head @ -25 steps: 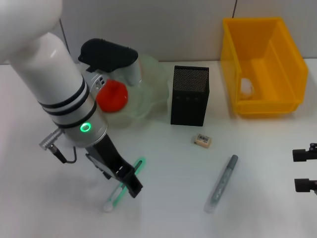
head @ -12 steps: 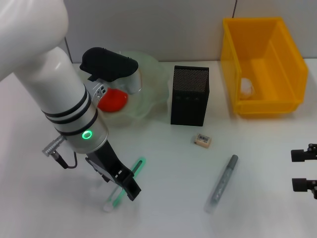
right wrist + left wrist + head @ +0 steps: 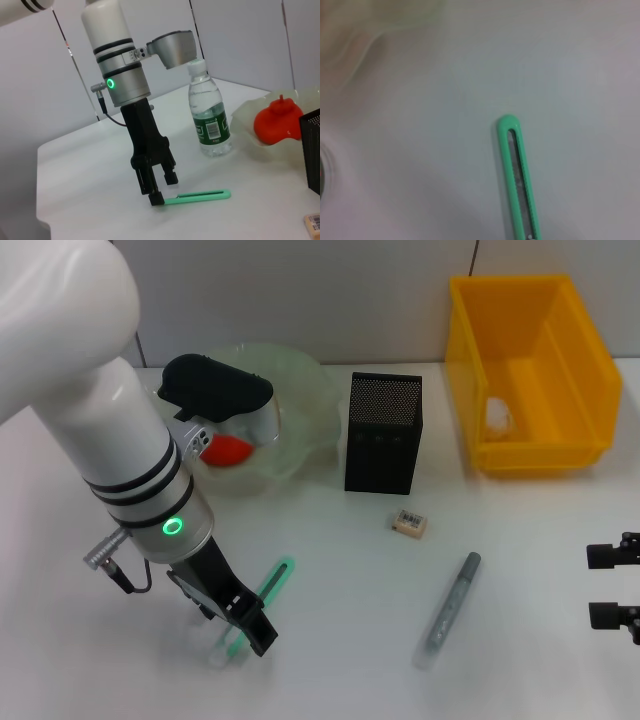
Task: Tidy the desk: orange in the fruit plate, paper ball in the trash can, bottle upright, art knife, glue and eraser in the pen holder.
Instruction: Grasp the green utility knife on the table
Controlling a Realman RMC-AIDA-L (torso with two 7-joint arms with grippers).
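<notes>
Reaching down over the art knife (image 3: 262, 598), the left claw (image 3: 250, 628) stood with fingers apart, one tip at the knife's near end, ready to pinch it off the tabletop (image 3: 340, 640). Knife lay flat, well short of the pen holder (image 3: 383, 432). Right claw (image 3: 615, 585) parked at the edge, looked apart.

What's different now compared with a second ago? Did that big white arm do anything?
The left gripper has slid toward the robot along the green art knife and is now over its near end, covering more of it. The knife has not visibly shifted. The orange in the fruit plate, the eraser, the pen holder and the right gripper stayed put.
</notes>
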